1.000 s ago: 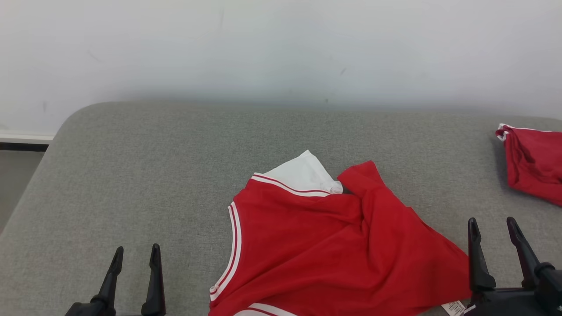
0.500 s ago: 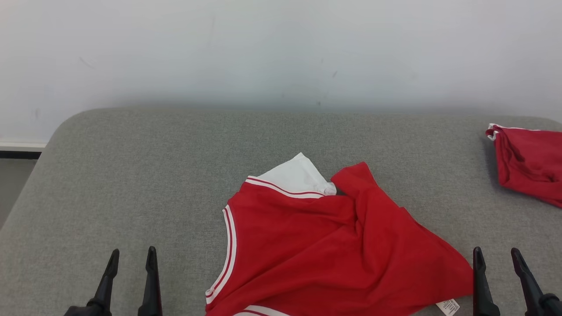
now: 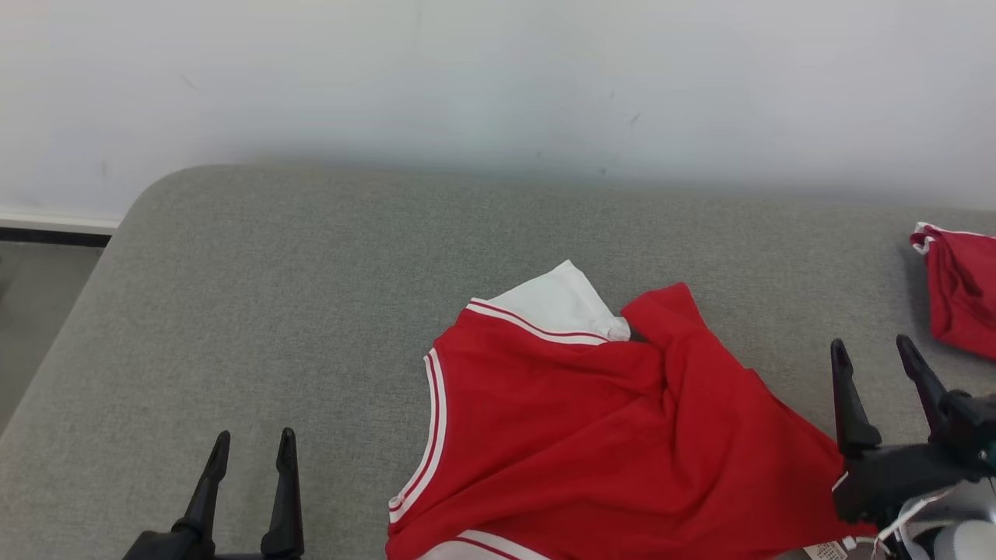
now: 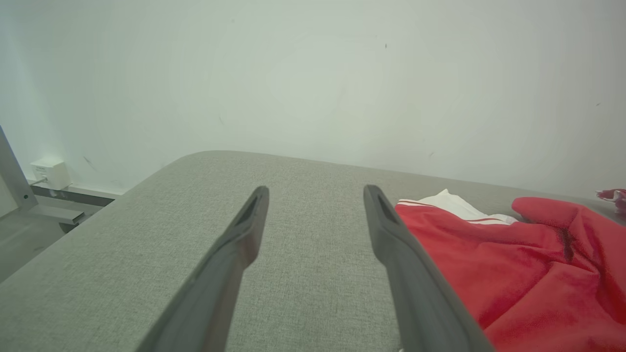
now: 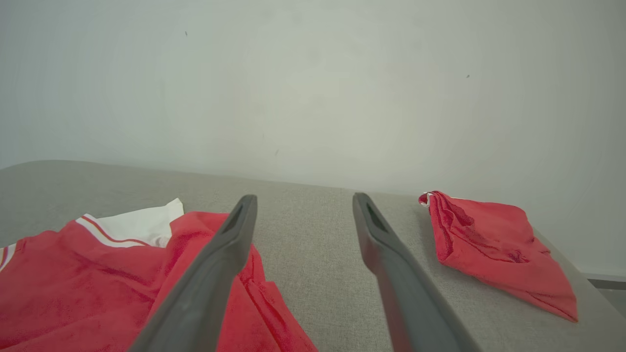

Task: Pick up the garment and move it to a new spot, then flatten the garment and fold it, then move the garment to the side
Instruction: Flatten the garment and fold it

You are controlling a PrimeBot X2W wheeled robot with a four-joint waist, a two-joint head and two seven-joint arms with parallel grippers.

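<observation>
While left hand and right hand hover spread, empty, crumpled red jersey with white striped trim lies centre on grey woven-fabric table; bunched red cloth, possibly another garment, far right.

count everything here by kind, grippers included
red garments: 2, the jersey in the middle and the bundled garment at the far right
grippers: 2, the left gripper and the right gripper, both open
padded surfaces: 1, the grey surface
total: 5
</observation>
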